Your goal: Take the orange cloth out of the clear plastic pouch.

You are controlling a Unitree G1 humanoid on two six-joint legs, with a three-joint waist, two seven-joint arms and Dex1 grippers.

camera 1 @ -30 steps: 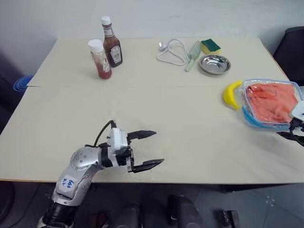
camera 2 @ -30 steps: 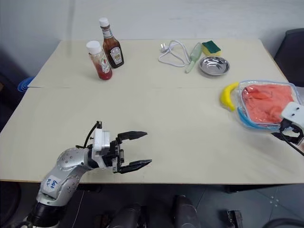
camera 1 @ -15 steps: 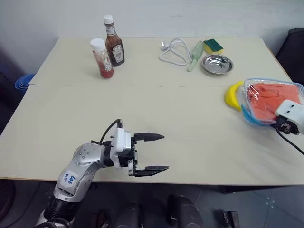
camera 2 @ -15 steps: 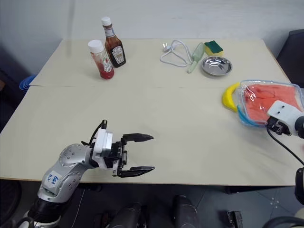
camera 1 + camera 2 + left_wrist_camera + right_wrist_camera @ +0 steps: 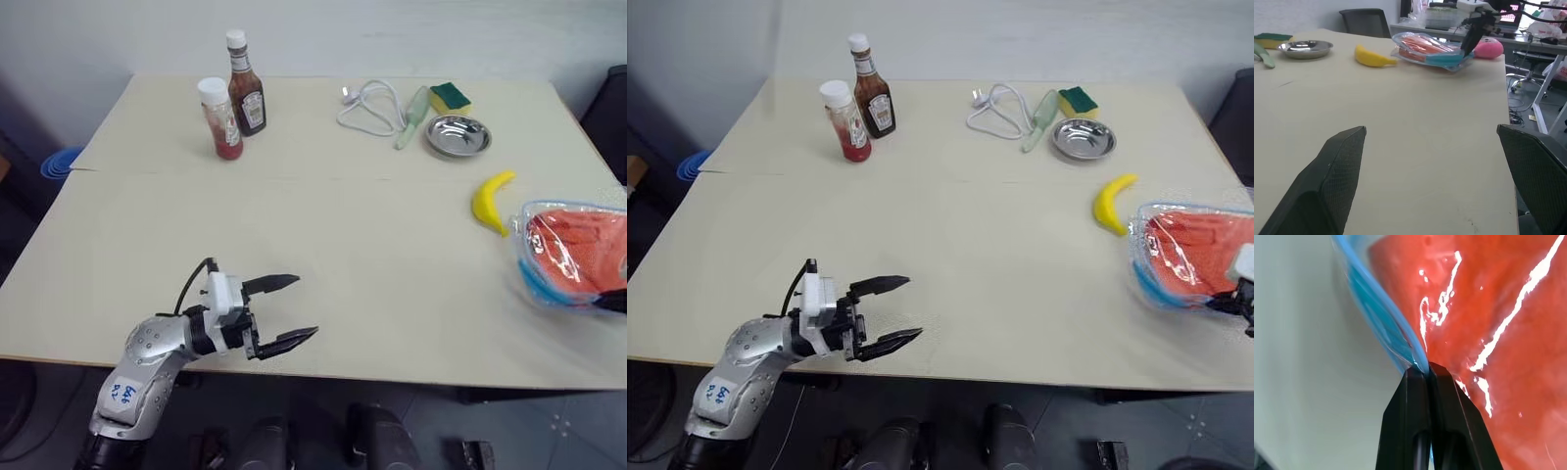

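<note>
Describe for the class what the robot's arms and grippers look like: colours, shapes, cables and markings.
The left arm is silver-grey metal with a white sticker bearing blue handwriting. A black cable loops over its white wrist block. The left gripper has two black, tapered fingers with a fine textured surface. The right gripper has similar black fingers.

The left arm reaches over the near edge of the table, its wrist about level, and the left gripper (image 5: pixel 290 309) points forward and toward the right with both black fingers spread wide, holding nothing. At the far right, the right gripper (image 5: pixel 1428 369) angles downward, its fingers pressed together on the blue edge of the clear plastic pouch (image 5: pixel 1176 245).
</note>
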